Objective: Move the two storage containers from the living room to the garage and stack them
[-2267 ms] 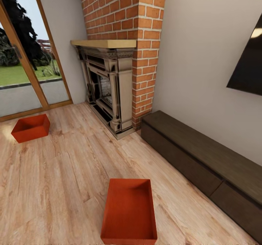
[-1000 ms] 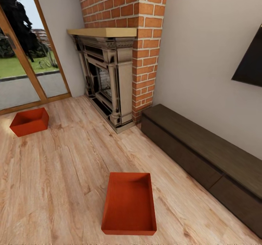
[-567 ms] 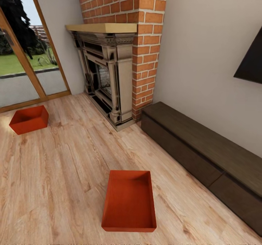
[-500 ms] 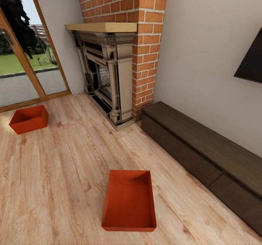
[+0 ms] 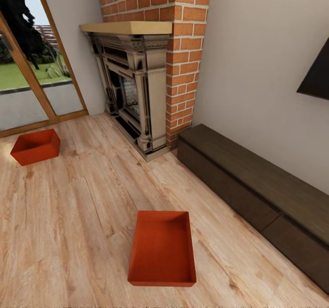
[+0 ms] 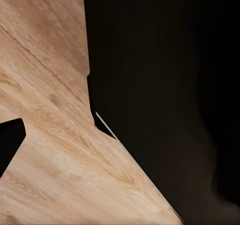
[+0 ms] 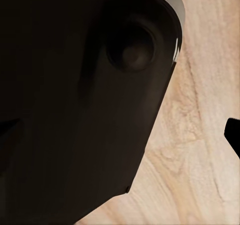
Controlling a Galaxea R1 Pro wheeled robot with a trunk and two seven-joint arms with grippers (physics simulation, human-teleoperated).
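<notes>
Two red-orange open-top storage containers rest on the light wood-plank floor [image 5: 68, 216] of the living room. The near container [image 5: 162, 248] lies close in front of me, slightly right of centre, long side pointing away. The other container [image 5: 35, 146] sits far left by the glass door. Both are empty. In the left wrist view a dark fingertip [image 6: 9, 145] juts over the planks beside a large black body part [image 6: 165, 85]. The right wrist view has a dark fingertip [image 7: 234, 137] at its edge and a black rounded housing [image 7: 80, 95]. Neither gripper's opening can be judged.
A brick-and-dark-stone fireplace [image 5: 137, 93] with a wooden mantel stands ahead. A long low dark cabinet [image 5: 256, 193] runs along the right wall under a black screen [image 5: 317, 72]. A wood-framed glass door [image 5: 27, 84] is at the left. Open plank floor lies between the containers.
The whole head view has shifted: the fireplace and both containers sit slightly higher and farther in the picture, so the camera moved. The containers have not moved on the floor.
</notes>
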